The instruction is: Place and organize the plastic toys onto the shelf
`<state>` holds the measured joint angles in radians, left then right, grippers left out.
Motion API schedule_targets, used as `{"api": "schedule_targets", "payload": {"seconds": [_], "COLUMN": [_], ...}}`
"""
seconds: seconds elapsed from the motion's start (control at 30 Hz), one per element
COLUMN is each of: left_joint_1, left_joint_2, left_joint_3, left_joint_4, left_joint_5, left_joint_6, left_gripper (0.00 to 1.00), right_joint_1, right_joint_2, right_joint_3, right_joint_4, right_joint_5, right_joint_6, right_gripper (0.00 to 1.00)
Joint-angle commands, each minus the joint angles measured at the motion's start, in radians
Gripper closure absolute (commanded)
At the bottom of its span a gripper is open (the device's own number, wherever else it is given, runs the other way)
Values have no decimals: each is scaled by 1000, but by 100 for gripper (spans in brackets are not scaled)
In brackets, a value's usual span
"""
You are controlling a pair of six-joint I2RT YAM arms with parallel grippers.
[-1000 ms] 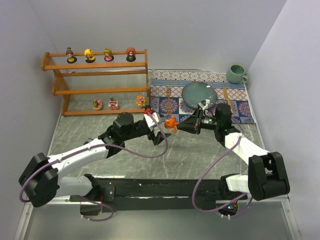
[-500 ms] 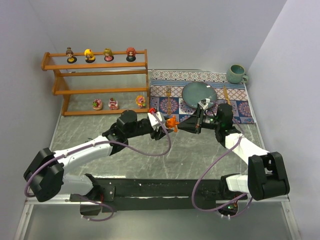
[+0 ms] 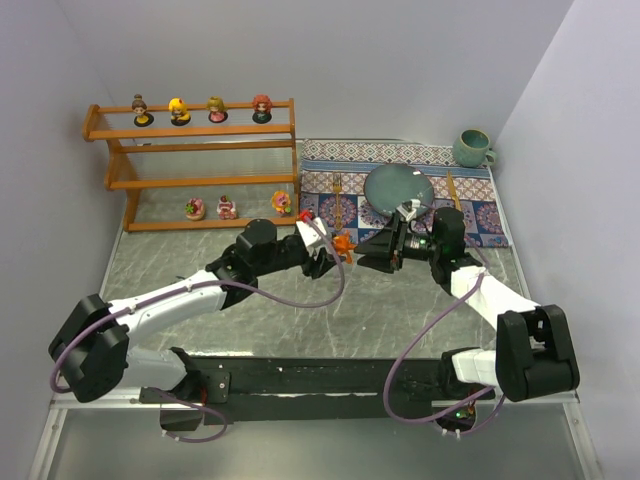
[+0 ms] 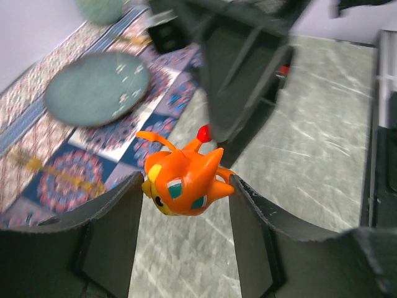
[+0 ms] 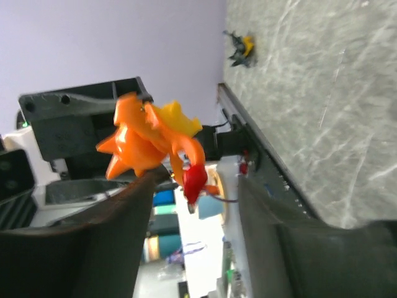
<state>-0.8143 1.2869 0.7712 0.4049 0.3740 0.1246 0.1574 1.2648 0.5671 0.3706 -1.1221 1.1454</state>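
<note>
- While your left fingers (image 4: pixel 115 233) are closed on the orange creature (image 4: pixel 186 186), holding it by its sides above the table (image 3: pixel 400 310), the grip looks shallow; a fast swing could twist it loose.
- Your right fingers (image 5: pixel 118 242) stand spread just beyond it, touching nothing. They could clip its tail.
- Farther back, the shelf (image 3: pixel 200 146) waits; a low approach risks catching its rail.

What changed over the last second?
The left hand moved rightward onto the orange creature and closed on it; the right hand, which had held it, opened and let go. The dolls and round toys on the shelf, the plate and the mug stayed put.
</note>
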Motion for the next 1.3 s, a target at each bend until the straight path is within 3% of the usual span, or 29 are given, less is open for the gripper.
{"api": "schedule_targets", "payload": {"seconds": [0.0, 0.1, 0.27, 0.4, 0.6, 0.83, 1.07, 1.27], "left_joint_1": [-2, -3, 7, 56, 294, 515, 742, 857], "left_joint_2": [-58, -96, -139, -167, -262, -270, -210, -137], "left_joint_3": [10, -16, -4, 54, 82, 183, 287, 339], "left_joint_4": [6, -11, -136, -291, -454, -629, -670, -655], "left_joint_5": [-171, -323, -626, -780, -770, -709, -575, -523], "left_joint_6": [-118, -244, -367, -453, -577, -565, -490, -479], "left_gripper": [99, 99, 99, 99, 99, 99, 99, 99], "right_joint_1": [-2, -2, -2, -1, 4, 31, 97, 136], "right_joint_2": [-76, -117, -186, -229, -295, -347, -395, -412], "right_joint_3": [60, 106, 137, 145, 148, 160, 160, 155], "right_joint_4": [-120, -305, -429, -504, -553, -575, -630, -634], "right_joint_5": [91, 180, 301, 372, 462, 518, 582, 608], "right_joint_6": [-154, -275, -398, -478, -562, -611, -677, -699], "right_gripper": [23, 15, 10, 7, 2, 0, 0, 0]}}
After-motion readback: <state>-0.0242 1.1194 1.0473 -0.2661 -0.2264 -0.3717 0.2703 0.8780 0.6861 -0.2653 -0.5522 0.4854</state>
